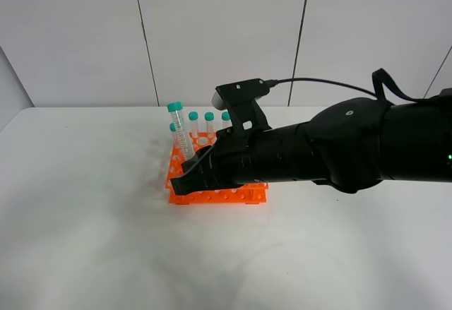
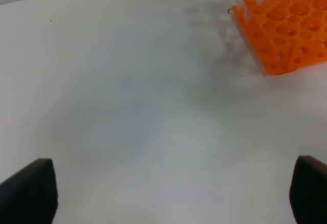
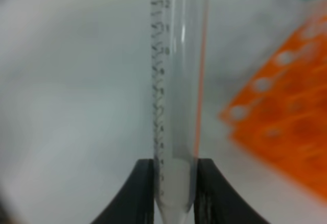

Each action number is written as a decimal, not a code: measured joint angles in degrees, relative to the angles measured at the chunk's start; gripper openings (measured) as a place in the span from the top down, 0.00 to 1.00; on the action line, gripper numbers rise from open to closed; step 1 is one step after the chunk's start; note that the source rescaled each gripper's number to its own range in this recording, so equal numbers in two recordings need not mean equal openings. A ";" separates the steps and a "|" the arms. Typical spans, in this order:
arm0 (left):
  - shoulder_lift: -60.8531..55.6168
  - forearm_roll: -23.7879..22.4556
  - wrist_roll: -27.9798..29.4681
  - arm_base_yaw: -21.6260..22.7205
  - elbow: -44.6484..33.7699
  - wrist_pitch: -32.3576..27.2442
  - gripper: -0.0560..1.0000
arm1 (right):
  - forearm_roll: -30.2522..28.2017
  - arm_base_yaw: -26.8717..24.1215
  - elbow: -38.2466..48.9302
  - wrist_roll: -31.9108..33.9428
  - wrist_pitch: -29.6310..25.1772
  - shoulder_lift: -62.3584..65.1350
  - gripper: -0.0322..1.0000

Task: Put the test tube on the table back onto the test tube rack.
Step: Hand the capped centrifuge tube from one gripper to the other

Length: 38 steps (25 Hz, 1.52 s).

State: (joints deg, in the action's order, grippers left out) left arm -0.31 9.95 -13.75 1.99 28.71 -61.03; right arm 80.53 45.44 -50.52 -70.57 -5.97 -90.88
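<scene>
My right gripper [image 1: 193, 167] reaches across from the right and is shut on the lower end of the test tube [image 1: 181, 132]. The tube stands nearly upright with its teal cap on top, at the front left corner of the orange test tube rack [image 1: 212, 196]. In the right wrist view the clear tube [image 3: 176, 81] with its printed scale is pinched near its tip by the right gripper [image 3: 176, 196], and the rack [image 3: 286, 127] lies off to one side behind it. My left gripper [image 2: 168, 191] is open and empty above the white table [image 2: 127, 106].
Several other teal-capped tubes [image 1: 209, 118] stand in the rack's back rows. The rack's corner also shows in the left wrist view [image 2: 286, 35]. My black right arm [image 1: 339, 147] covers much of the rack. A grey wall stands behind the table.
</scene>
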 joint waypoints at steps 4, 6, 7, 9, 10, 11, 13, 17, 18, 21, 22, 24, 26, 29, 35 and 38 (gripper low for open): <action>0.00 0.00 0.00 0.00 0.00 0.00 0.00 | 10.82 0.00 0.00 0.97 -10.45 0.00 0.95; 0.00 0.00 0.00 0.00 0.00 0.00 0.00 | 14.90 0.00 0.00 -0.56 -15.24 0.00 0.95; 0.00 0.00 0.00 0.00 0.00 0.00 0.00 | 17.05 0.00 0.00 -3.76 -17.34 0.00 0.95; 0.00 0.00 0.00 0.00 0.00 0.00 0.00 | 18.48 0.00 0.00 -12.20 -19.71 0.25 0.95; 0.00 0.00 0.00 0.00 0.00 0.00 0.00 | 18.71 0.00 0.00 -16.71 -20.33 0.54 0.95; 0.00 0.00 0.00 0.00 0.00 0.00 0.00 | 18.98 0.02 0.00 -20.13 -20.53 1.05 0.95; 0.00 0.00 0.00 0.00 0.00 0.00 0.00 | 19.10 0.28 0.00 -25.09 -19.81 1.93 0.95; 0.00 0.00 0.00 0.00 0.00 0.00 0.00 | 19.12 0.49 0.00 -33.16 -16.43 2.83 0.95; 0.00 0.00 0.00 0.00 0.00 0.00 0.00 | 19.12 0.49 0.00 -33.68 -15.88 2.83 0.95; 0.00 0.00 0.00 0.00 0.00 0.00 0.00 | 19.17 0.49 0.00 -34.54 -15.19 2.83 0.95; 0.00 0.00 0.00 0.00 0.00 0.00 0.00 | 19.17 0.49 0.00 -34.66 -15.14 2.83 0.95; 0.00 0.00 0.00 0.00 0.00 0.00 0.00 | 19.17 0.49 0.00 -35.88 -15.08 2.83 0.95; 0.00 0.00 0.00 0.00 0.00 0.00 0.00 | 19.17 0.49 0.00 -38.81 -15.76 2.83 0.95; 0.00 0.00 0.00 0.00 0.00 0.00 0.00 | 19.17 0.49 0.00 -44.69 -17.19 2.83 0.95; 0.00 0.00 0.00 0.00 0.00 0.00 0.00 | 19.17 0.35 1.79 -48.72 -17.60 2.83 0.95; 0.00 0.00 0.00 0.00 0.00 0.00 0.00 | 19.17 0.35 2.20 -49.50 -17.81 2.83 0.95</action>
State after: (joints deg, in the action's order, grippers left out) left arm -0.31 9.95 -13.75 1.99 28.71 -61.03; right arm 99.70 45.79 -48.32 -120.08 -23.78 -88.05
